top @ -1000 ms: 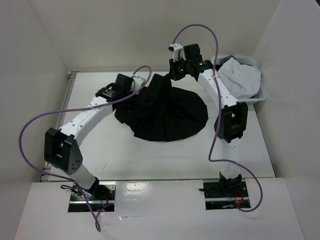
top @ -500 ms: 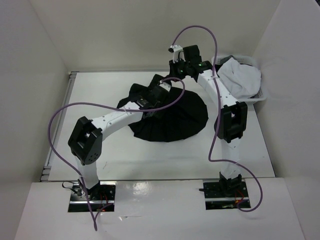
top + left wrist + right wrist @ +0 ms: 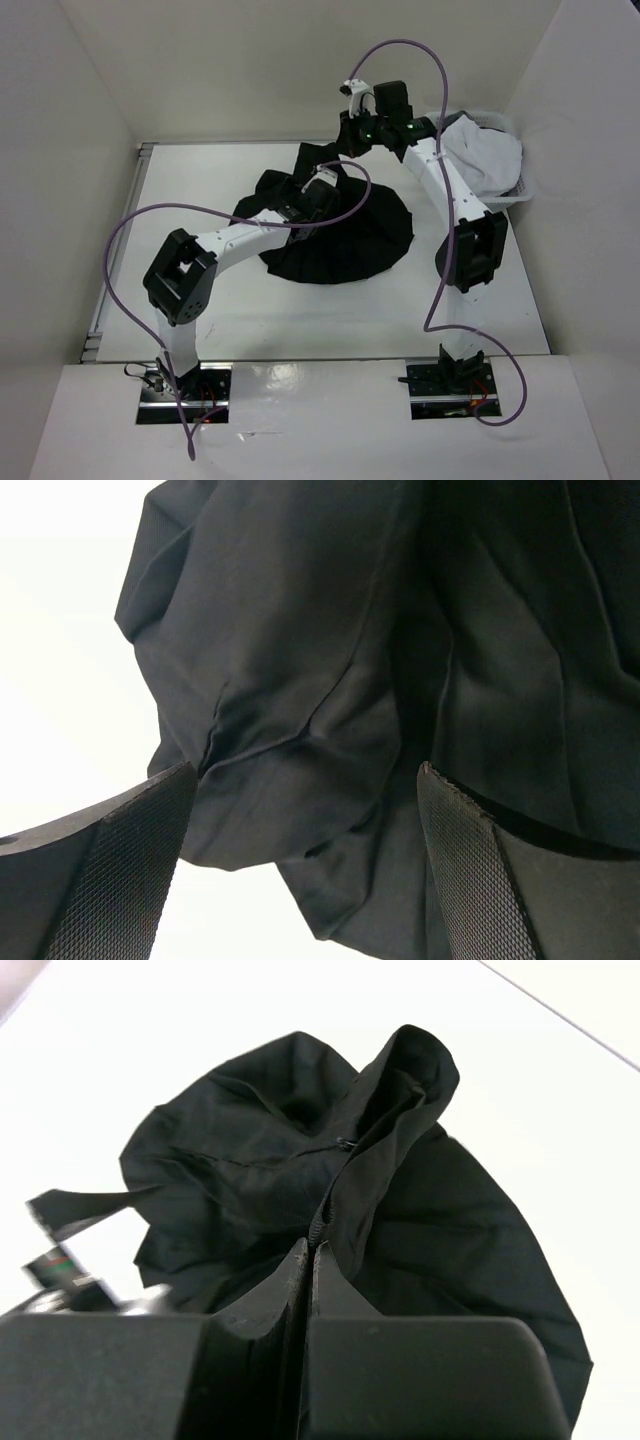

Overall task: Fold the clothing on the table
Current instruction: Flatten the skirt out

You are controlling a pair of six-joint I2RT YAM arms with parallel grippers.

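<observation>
Across the middle of the white table [image 3: 330, 310] the black skirt [image 3: 350, 245] lies with its wide hem fanned out flat toward the near and right sides. Its narrower upper part is bunched into loose folds and drawn up toward the far edge.

The left arm [image 3: 240, 235] reaches diagonally from its base over the skirt's left half. The right arm [image 3: 450, 185] stretches along the right side and bends in over the far edge. At the far right corner a basket [image 3: 522, 192] holds a heaped white garment [image 3: 480, 160], well apart from the skirt. A purple cable [image 3: 130, 230] loops off each arm.

The right gripper [image 3: 346, 148] is closed tight on a raised ridge of the skirt. In its wrist view the fabric's seam edge runs straight down into the shut jaws.

The left gripper [image 3: 305, 780] hangs over the crumpled left folds with its jaws spread wide and nothing between them. Its ribbed pads [image 3: 140, 850] frame a rounded fold of cloth. Whether they touch the fabric cannot be told.
</observation>
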